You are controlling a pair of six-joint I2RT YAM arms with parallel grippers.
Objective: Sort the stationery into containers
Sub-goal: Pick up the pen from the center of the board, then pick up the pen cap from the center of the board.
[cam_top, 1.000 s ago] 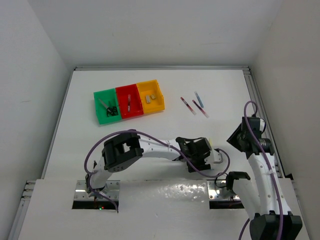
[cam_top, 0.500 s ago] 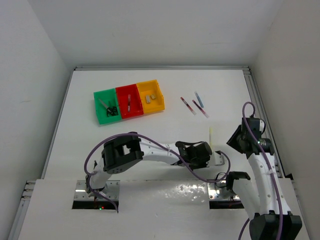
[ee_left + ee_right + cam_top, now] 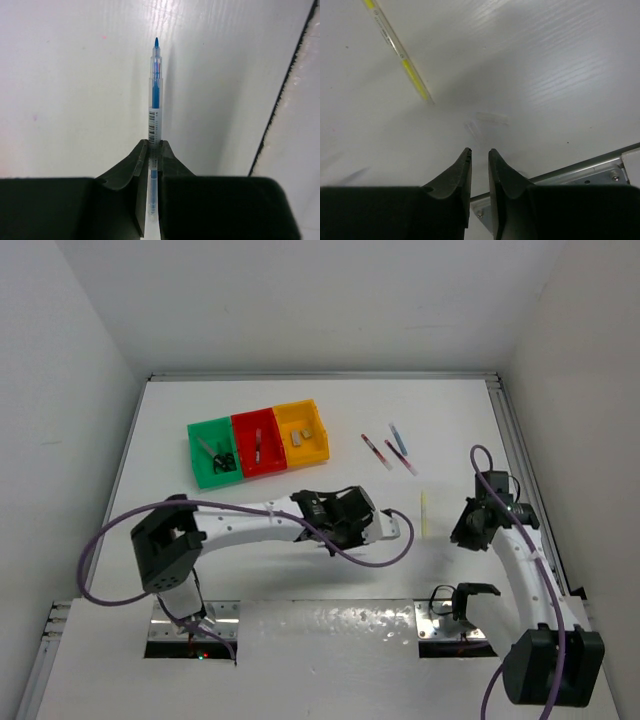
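My left gripper (image 3: 335, 525) sits mid-table and is shut on a clear blue pen (image 3: 155, 107), which sticks straight out past the fingertips (image 3: 144, 152) above the white table. My right gripper (image 3: 466, 532) hangs low near the right edge, jaws shut but for a thin gap, with nothing between them (image 3: 479, 151). A clear yellow pen (image 3: 424, 512) lies just left of it and shows in the right wrist view (image 3: 402, 60). Three pens (image 3: 389, 450) lie behind it. The green (image 3: 196, 457), red (image 3: 270, 465) and yellow (image 3: 318, 444) bins stand in a row at the back left, with small items inside.
A metal rail (image 3: 515, 455) runs along the table's right edge, close to my right gripper, and shows in the right wrist view (image 3: 580, 167). A purple cable (image 3: 120, 530) loops off my left arm. White walls close in the table at the back and sides.
My left gripper has swung from the front right to mid-table with the blue pen, uncovering the yellow pen. My right gripper has moved left and down towards the yellow pen.
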